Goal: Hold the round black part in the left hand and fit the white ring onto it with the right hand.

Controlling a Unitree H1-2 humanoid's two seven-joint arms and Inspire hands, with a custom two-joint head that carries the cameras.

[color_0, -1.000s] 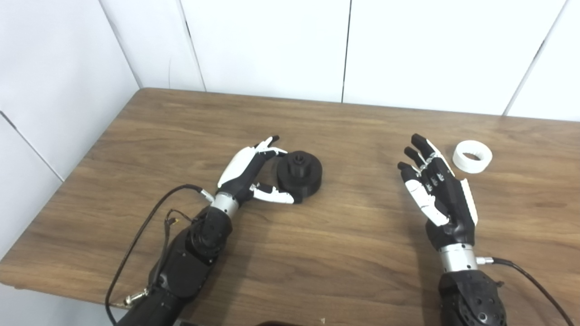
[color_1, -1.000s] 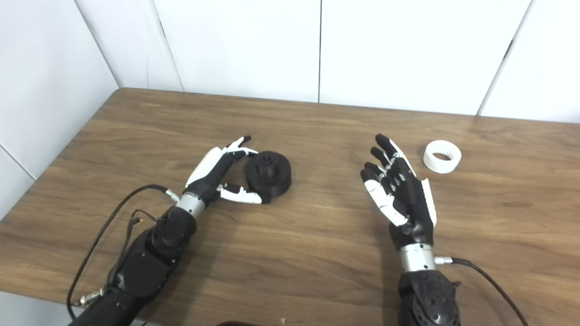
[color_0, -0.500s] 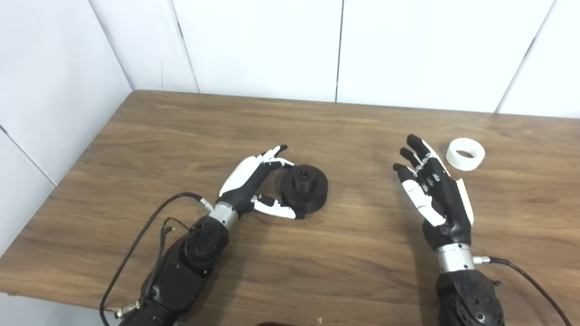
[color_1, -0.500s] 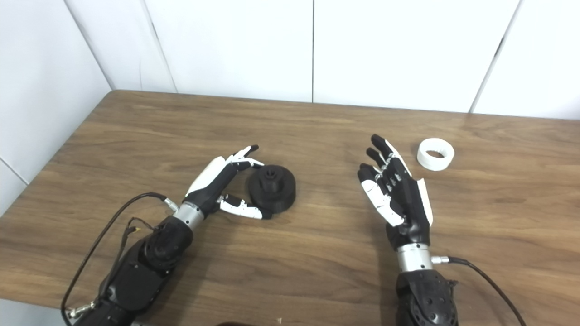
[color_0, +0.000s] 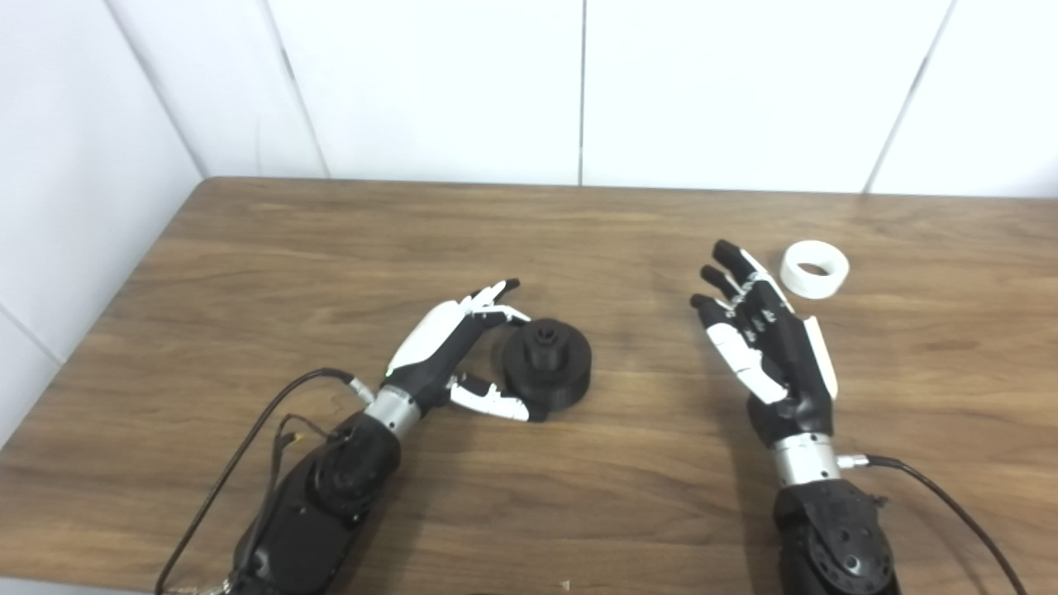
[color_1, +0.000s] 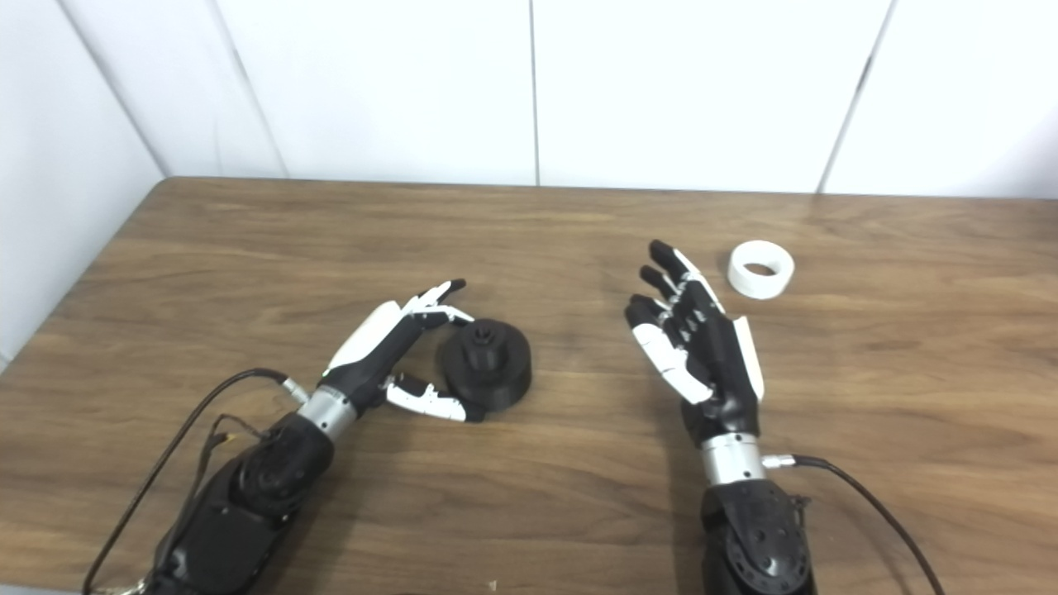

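left hand (color_0: 450, 351) sits spread around the round black part (color_0: 547, 364) on the wooden table (color_0: 248, 273), gripping it; right hand (color_0: 769, 343) is splayed and empty, white ring (color_0: 815, 268) just beyond its fingertips

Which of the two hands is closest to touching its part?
The left hand: it cups the round black part, while the right hand hangs open, short of the white ring.
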